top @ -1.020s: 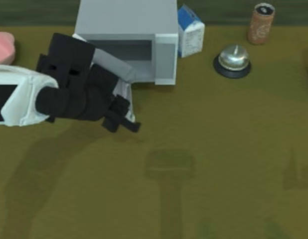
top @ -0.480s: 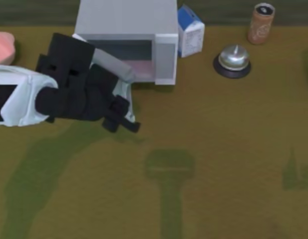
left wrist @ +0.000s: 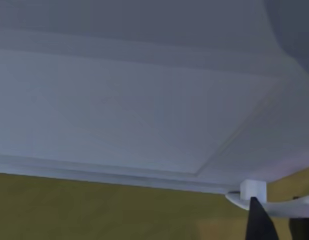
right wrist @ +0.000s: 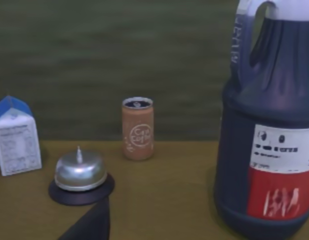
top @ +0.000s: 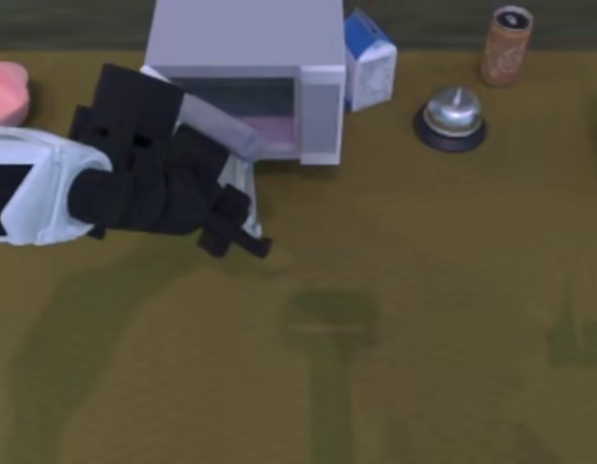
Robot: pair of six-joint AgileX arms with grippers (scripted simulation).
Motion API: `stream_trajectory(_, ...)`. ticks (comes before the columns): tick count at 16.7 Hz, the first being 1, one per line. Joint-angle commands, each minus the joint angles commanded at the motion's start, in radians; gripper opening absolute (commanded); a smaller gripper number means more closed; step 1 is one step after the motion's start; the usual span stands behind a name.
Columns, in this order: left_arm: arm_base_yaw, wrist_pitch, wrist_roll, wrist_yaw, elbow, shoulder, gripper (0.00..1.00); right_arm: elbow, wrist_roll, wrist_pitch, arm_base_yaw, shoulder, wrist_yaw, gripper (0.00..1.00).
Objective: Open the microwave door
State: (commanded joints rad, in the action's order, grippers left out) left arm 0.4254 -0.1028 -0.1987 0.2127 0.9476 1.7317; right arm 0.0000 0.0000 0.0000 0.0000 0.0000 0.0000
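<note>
You have one microwave [top: 245, 43] at the surface's [top: 424, 319] back left, its one microwave door [top: 242, 184] swung out. Your left end effector [top: 239, 239] sits at the door's free edge; whether it grips, you cannot tell. One milk carton [top: 369, 60], one bell [top: 451, 116], one can [top: 505, 44].

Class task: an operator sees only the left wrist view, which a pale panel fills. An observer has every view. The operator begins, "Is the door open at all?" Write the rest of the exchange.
Observer: Yes. From above, the door stands swung out from the microwave, and the cavity is exposed.
Operator: Where is my left gripper?
Observer: The left gripper is at the door's free edge, in front of the microwave's left part.
Operator: And the other arm?
Observer: The right arm is out of the top view; its wrist camera faces a bell.
</note>
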Motion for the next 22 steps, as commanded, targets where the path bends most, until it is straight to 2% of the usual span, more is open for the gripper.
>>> stream_trajectory(7, -0.035, -0.013, -0.067, 0.042, -0.012, -0.015, 0.0, 0.0, 0.0, 0.0, 0.0, 0.0, 0.0, 1.0)
stream_trajectory(22, -0.035, -0.013, -0.067, 0.042, -0.012, -0.015, 0.0, 0.0, 0.0, 0.0, 0.0, 0.0, 0.0, 1.0)
